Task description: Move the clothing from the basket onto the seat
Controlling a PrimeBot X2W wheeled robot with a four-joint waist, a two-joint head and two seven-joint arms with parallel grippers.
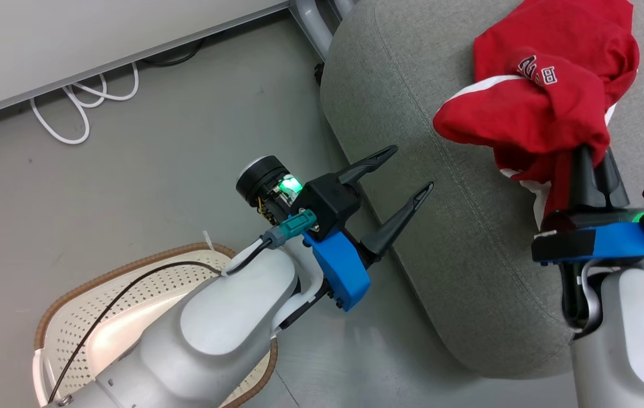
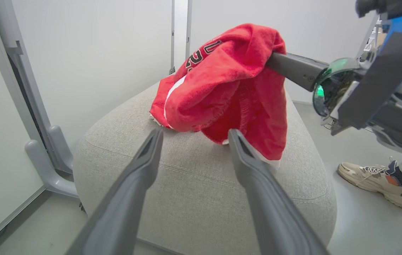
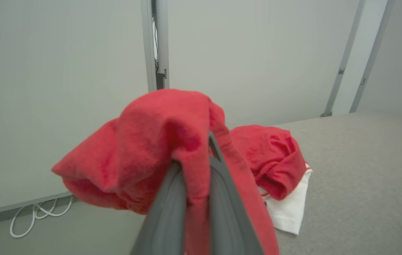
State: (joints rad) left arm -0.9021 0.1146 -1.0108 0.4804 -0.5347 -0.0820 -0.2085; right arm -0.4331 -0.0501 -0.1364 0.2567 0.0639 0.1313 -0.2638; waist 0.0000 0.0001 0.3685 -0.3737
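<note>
Grey floor (image 1: 129, 170) all round, seat (image 1: 390, 85) on the right. My right pincer (image 1: 593, 170) was clamped on the clothing (image 1: 543, 107), bunched up over the seat with its lower folds touching the cushion, and a second red piece (image 3: 275, 159) lay further in. The left pincer (image 1: 411, 168) hung spread and empty just beside the seat's edge. Worry: fabric was draped over the fingers, so on letting go it could snag and drag back off the seat. As for the basket (image 1: 101, 306) at near left, it looked empty wherever my arm didn't cover it.
</note>
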